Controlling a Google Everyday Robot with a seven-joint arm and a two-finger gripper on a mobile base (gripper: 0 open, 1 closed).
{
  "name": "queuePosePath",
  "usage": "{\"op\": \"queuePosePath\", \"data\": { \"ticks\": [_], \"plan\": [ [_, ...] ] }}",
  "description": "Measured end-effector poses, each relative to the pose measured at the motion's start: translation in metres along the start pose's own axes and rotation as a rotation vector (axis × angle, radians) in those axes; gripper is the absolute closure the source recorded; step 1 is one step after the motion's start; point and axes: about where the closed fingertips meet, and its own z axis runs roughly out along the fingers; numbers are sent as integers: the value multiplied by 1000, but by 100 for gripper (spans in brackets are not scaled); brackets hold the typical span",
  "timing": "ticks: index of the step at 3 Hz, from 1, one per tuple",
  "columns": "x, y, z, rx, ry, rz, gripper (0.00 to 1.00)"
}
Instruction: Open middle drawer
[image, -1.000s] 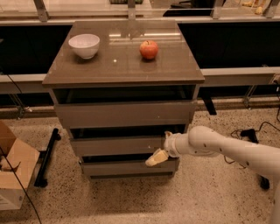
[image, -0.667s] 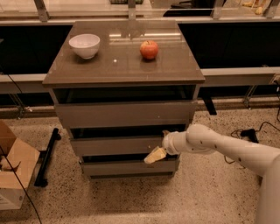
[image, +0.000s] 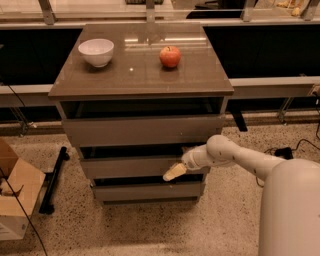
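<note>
The gripper (image: 173, 172) sits a little further left and slightly lower than a second ago. Its pale tip is now over the lower edge of the middle drawer (image: 125, 167), towards that front's right end. Behind the gripper, the arm (image: 240, 157) reaches further left, and its rounded joint is closer to the drawer's right corner than before. Below and to the right of the gripper, the arm's thick rear part (image: 290, 210) fills much more of the lower corner. The drawer itself has not shifted.
</note>
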Motion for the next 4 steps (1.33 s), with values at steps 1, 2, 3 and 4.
{"op": "queuePosePath", "data": {
  "ticks": [1, 2, 3, 4],
  "plan": [
    [13, 11, 2, -36, 63, -12, 24],
    [16, 19, -11, -32, 96, -36, 47],
    [22, 44, -25, -48, 127, -46, 71],
    [23, 47, -26, -50, 131, -47, 75]
  ]
}}
